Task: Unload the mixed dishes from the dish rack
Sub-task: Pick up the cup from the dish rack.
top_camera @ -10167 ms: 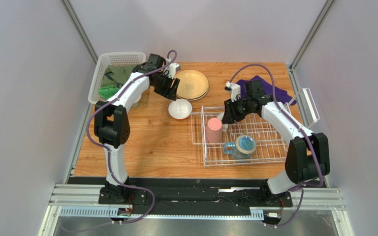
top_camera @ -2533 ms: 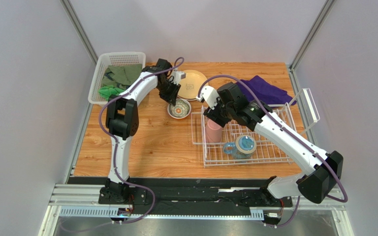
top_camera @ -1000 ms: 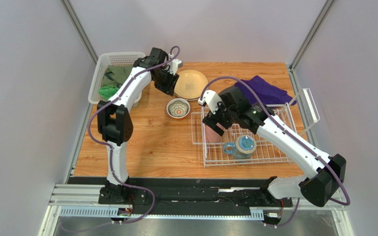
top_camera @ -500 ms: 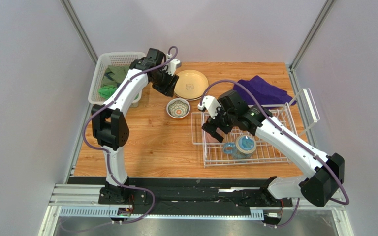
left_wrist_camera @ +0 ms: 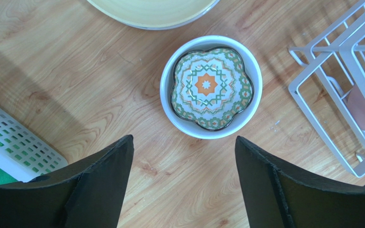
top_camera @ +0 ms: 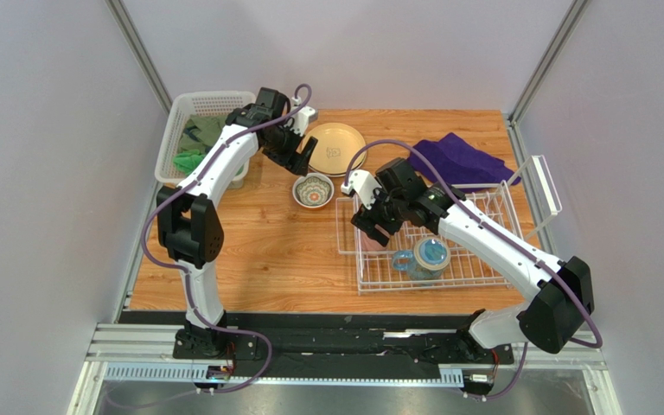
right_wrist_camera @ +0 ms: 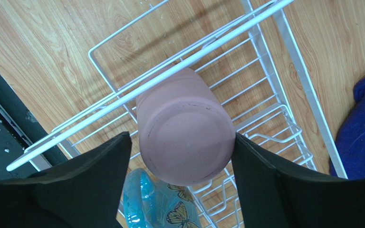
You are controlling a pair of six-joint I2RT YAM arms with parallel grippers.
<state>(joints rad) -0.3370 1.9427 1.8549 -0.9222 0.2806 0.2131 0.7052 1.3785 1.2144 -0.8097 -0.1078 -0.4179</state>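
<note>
Wood-grain table (top_camera: 249, 259) between grey walls (top_camera: 50, 173) is bearing the dish rack (right_wrist_camera: 217, 43). Left gripper (left_wrist_camera: 183, 142) is hovering spread over the patterned bowl (left_wrist_camera: 211, 88); right gripper (right_wrist_camera: 182, 140) is straddling the racked pink cup (right_wrist_camera: 184, 118), grip unclear.

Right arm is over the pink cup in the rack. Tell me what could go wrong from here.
1. The right gripper straddles the upside-down round pink tumbler near its smooth, rounded base; a shallow grip could slip.
2. The white wire dish rack has a top rail running close along the tumbler; a tilted lift might snag it.
3. The blue butterfly-patterned mug sits right beside the tumbler and could get knocked.
</note>
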